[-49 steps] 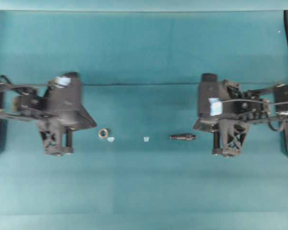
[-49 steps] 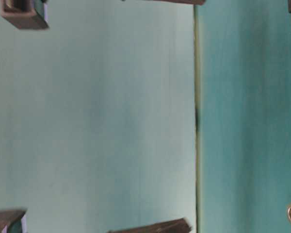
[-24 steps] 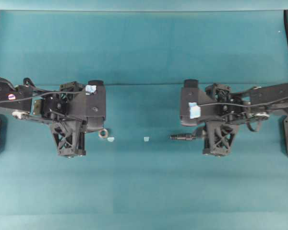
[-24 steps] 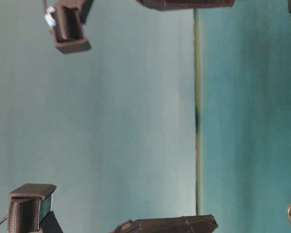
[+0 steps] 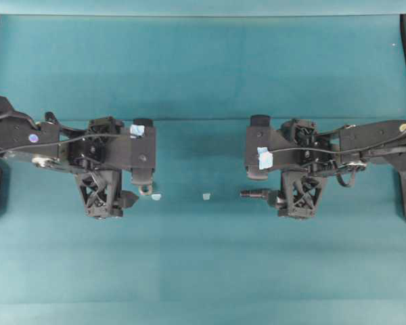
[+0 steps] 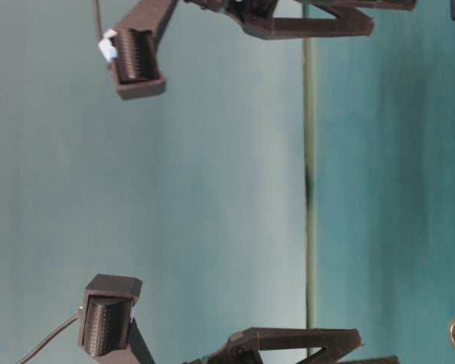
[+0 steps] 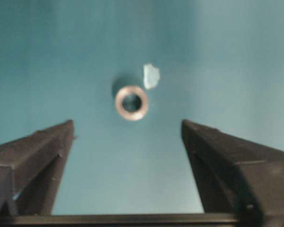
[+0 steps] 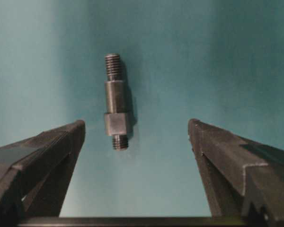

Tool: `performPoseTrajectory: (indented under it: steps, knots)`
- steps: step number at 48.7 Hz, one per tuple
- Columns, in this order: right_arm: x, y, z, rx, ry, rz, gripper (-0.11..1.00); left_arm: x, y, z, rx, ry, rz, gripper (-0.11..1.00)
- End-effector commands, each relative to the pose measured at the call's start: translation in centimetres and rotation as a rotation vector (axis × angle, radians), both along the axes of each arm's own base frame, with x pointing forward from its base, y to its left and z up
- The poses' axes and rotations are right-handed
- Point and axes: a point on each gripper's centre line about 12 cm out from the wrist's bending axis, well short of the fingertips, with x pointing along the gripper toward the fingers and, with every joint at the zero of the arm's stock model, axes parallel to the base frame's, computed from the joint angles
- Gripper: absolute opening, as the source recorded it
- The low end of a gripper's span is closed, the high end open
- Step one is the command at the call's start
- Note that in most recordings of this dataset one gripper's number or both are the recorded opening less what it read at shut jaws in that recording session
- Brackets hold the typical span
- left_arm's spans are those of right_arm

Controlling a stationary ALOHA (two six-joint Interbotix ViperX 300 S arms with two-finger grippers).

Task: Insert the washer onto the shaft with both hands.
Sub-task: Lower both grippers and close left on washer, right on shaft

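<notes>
Both grippers hang over the teal table (image 5: 203,271) with jaws spread wide and nothing between them. In the left wrist view the left gripper (image 7: 128,142) frames the washer (image 7: 131,102), which lies flat on the table just ahead of the jaw tips, apart from both, with a pale scrap (image 7: 151,76) just beside its far edge. In the right wrist view the right gripper (image 8: 136,142) frames the shaft (image 8: 116,101), which lies on the table pointing away from the camera, nearer one jaw than the other and touching neither. From overhead, the left gripper partly covers the washer, the right gripper covers one end of the shaft, and a second scrap (image 5: 206,196) lies between the two arms.
</notes>
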Motion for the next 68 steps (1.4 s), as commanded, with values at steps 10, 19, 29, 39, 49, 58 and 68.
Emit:
performPoseTrajectory:
  steps: [10, 19, 29, 39, 49, 58, 68]
  knots:
    - [0.8, 0.2, -0.7, -0.003, -0.018, 0.010, 0.95, 0.2, 0.2, -0.8, 0.004, -0.003, 0.001, 0.93]
    - [0.9, 0.6, -1.8, -0.001, 0.003, 0.023, 0.95, 0.6, 0.2, -2.2, 0.003, 0.012, 0.001, 0.93]
    - [0.8, 1.1, -2.7, 0.000, 0.008, 0.038, 0.95, 1.2, 0.2, -3.5, 0.002, 0.003, 0.000, 0.93]
    - [0.8, 1.4, -3.3, 0.004, 0.011, 0.039, 0.95, 1.3, 0.3, -4.4, 0.002, 0.017, 0.001, 0.93]
    - [0.8, 1.4, -4.0, 0.003, 0.023, 0.041, 0.95, 1.7, 0.2, -5.2, -0.002, 0.012, 0.004, 0.92]
    - [0.7, 1.4, -4.3, 0.002, 0.032, 0.042, 0.95, 1.7, 0.2, -5.7, -0.003, 0.023, 0.006, 0.92]
    - [0.2, 1.3, -4.6, 0.002, 0.046, 0.042, 0.95, 1.5, 0.2, -5.9, -0.003, 0.031, 0.006, 0.92]
